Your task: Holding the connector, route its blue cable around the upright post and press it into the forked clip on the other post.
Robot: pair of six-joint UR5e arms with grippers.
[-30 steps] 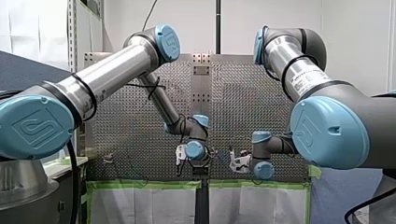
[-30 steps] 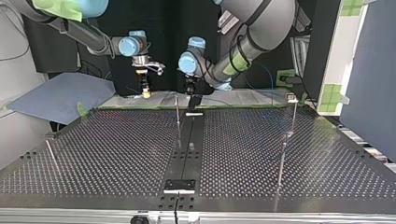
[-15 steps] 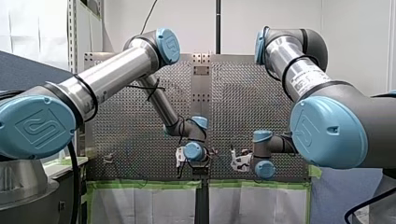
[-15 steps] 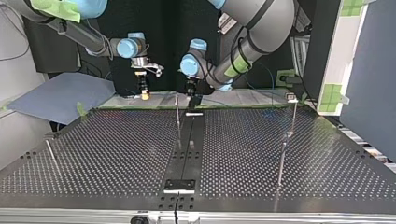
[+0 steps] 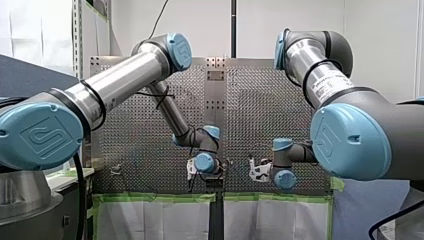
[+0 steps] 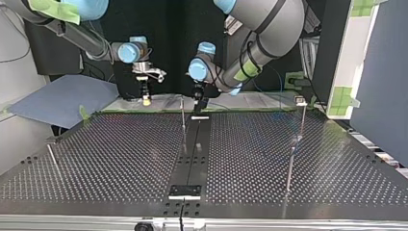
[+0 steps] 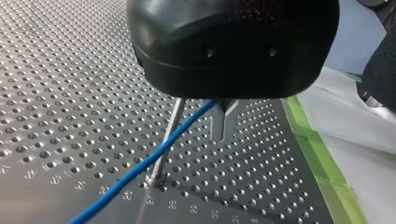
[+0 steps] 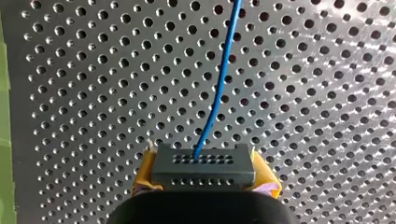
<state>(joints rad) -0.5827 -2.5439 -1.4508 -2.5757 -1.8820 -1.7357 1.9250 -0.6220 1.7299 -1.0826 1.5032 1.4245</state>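
Perforated metal table (image 6: 110, 159) fills the work area, with a black strip (image 6: 191, 159) down its middle in the top view.

My right gripper (image 8: 204, 176) is clamped on the connector (image 8: 203, 163), a dark block with rows of small holes. The yellow pads (image 8: 145, 173) pinch it on both sides. It hangs clear of the table surface. From the connector's face the blue cable (image 8: 218, 84) runs straight ahead over the holes. Green tape (image 8: 3, 65) shows along the table edge beside this gripper.

My left gripper (image 7: 224, 126) has its metal fingers (image 7: 218, 122) drawn together to a narrow slit, tips just above the table. The blue cable runs up to the root of those fingers. Whether it is nipped there cannot be told. From that point it slants down across the front of the upright post (image 7: 164, 147), touching or just beside it, and passes out of view. The green tape marks the table edge close beside this gripper, with a white sheet (image 7: 359, 140) beyond.

In the top view both grippers work at the table's far edge, apart from each other. The right one is to the left of the upright post. The left one is just behind it, over the far end of the black strip.

Two more posts stand one behind the other near the view's right side, each with a small fitting at its top, too small to identify. A leaning rod (image 6: 53, 161) sits near the left edge. Open perforated surface lies between the posts and on toward the near edge.
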